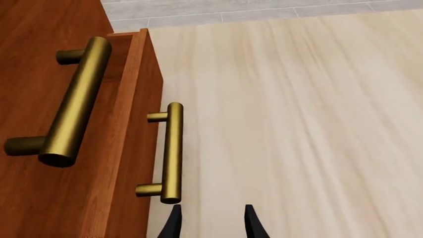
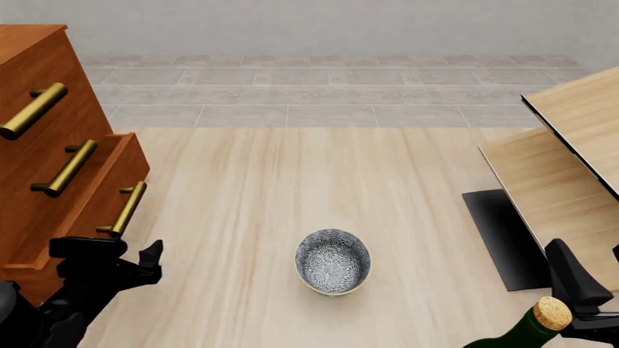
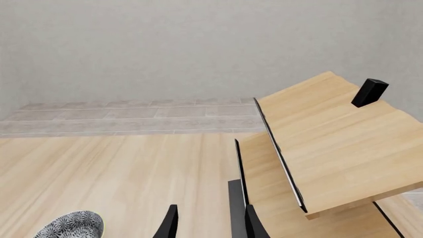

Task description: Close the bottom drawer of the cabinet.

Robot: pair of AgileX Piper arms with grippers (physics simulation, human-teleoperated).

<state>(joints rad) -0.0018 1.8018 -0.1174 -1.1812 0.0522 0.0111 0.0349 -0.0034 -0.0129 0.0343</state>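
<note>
**Bowl, bottle and pale panels on the table**

A patterned bowl (image 2: pixel 333 262) with a grey-and-white floral print stands upright near the middle of the light-wood table (image 2: pixel 251 196). At the near right edge a dark green bottle (image 2: pixel 522 332) shows only its neck, stopped with a cork (image 2: pixel 552 312). Pale wooden panels (image 2: pixel 561 167) slant at the right, with a black slab (image 2: pixel 503 235) lying beside them. Grey tiles (image 2: pixel 329 90) run along the far wall.

Matte black left tool (image 2: pixel 145 262) with blocky housing, right tool (image 3: pixel 210 223) with slim pointed black fingers
</note>
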